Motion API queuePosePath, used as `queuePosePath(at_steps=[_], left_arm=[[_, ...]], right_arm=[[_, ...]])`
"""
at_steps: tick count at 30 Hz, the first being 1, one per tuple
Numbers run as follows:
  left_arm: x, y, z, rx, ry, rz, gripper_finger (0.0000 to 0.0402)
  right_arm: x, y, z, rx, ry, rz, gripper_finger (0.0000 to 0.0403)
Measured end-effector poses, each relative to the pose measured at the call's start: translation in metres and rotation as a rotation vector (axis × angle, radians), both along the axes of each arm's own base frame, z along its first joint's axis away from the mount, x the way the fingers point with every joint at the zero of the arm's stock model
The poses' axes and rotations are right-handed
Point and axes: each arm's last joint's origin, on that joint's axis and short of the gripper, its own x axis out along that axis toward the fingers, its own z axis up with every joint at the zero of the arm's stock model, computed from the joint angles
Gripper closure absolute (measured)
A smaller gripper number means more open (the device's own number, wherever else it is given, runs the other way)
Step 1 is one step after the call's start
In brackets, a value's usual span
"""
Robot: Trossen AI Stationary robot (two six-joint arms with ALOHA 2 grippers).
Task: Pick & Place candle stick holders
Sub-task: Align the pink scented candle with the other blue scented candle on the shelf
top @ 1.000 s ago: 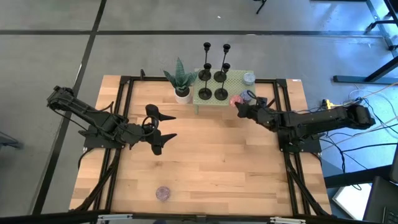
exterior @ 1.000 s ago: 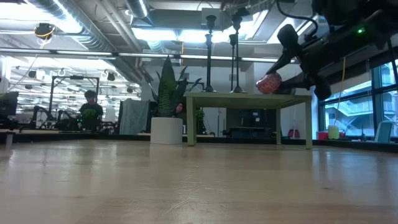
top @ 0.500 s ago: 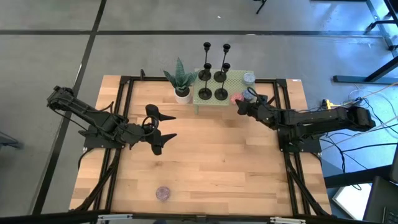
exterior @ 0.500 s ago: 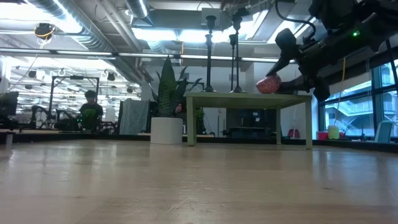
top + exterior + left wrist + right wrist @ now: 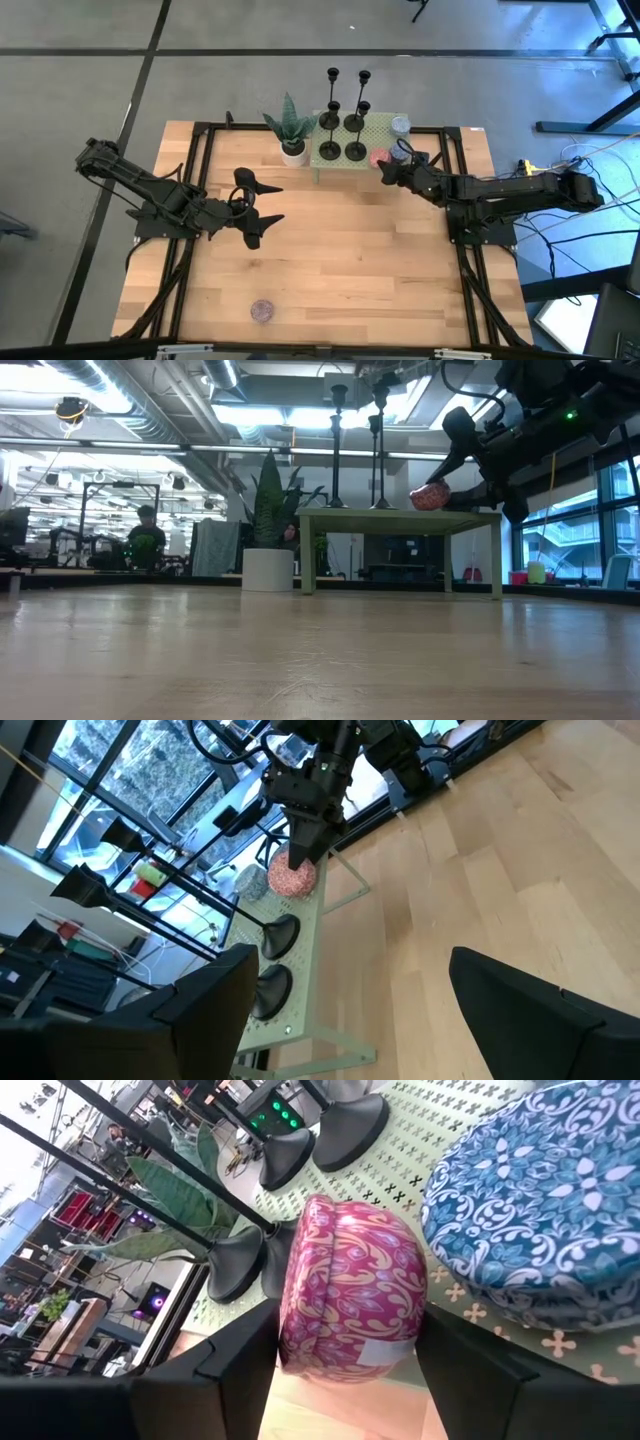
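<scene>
Four black candle stick holders (image 5: 328, 150) stand on their round bases on a small green perforated table (image 5: 375, 128) at the far middle. They also show in the low view (image 5: 337, 450) and the right wrist view (image 5: 348, 1122). My right gripper (image 5: 384, 168) has loosened around a pink patterned tin (image 5: 350, 1290) at the green table's near right corner, about level with its top (image 5: 431, 496). My left gripper (image 5: 257, 207) hangs open and empty over the wooden table's left middle. My right gripper's two fingers stand loosely around the pink tin's round side wall (image 5: 300, 1330), one on each side. The fingers come slanting down from the table's right. Whether the tin's bottom rests on the green table top I cannot tell.
A blue patterned tin (image 5: 540, 1190) sits on the green table right beside the pink one (image 5: 400, 126). A spiky green plant in a white pot (image 5: 291, 128) stands left of the green table. A small purple tin (image 5: 262, 310) lies near the front edge.
My right gripper has barely moved; it has opened a little around the pink tin.
</scene>
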Motion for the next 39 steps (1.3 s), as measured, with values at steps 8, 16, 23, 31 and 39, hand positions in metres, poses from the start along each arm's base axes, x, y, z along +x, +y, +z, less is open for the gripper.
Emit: queuePosePath(at_steps=[8, 16, 23, 31, 39], left_arm=[[0.0000, -0.0001, 0.0000, -0.002, 0.001, -0.004, 0.0075], [0.0001, -0.0002, -0.0001, -0.003, 0.001, -0.006, 0.0075], [0.0000, -0.0002, -0.0001, -0.023, -0.006, 0.000, 0.0075], [-0.0001, -0.0001, -0.0007, -0.021, -0.001, 0.000, 0.0075], [-0.0002, -0.0001, -0.0007, -0.020, -0.001, 0.000, 0.0075]], right_arm=[[0.0000, 0.0000, 0.0000, -0.015, 0.014, 0.007, 0.0171], [-0.0006, -0.0007, 0.0002, -0.030, 0.019, -0.019, 0.0171], [-0.0005, -0.0006, 0.0002, -0.029, 0.019, -0.019, 0.0171], [0.0000, -0.0007, 0.0013, -0.035, 0.010, -0.017, 0.0171], [0.0002, -0.0007, 0.0018, -0.065, 0.032, -0.004, 0.0171]])
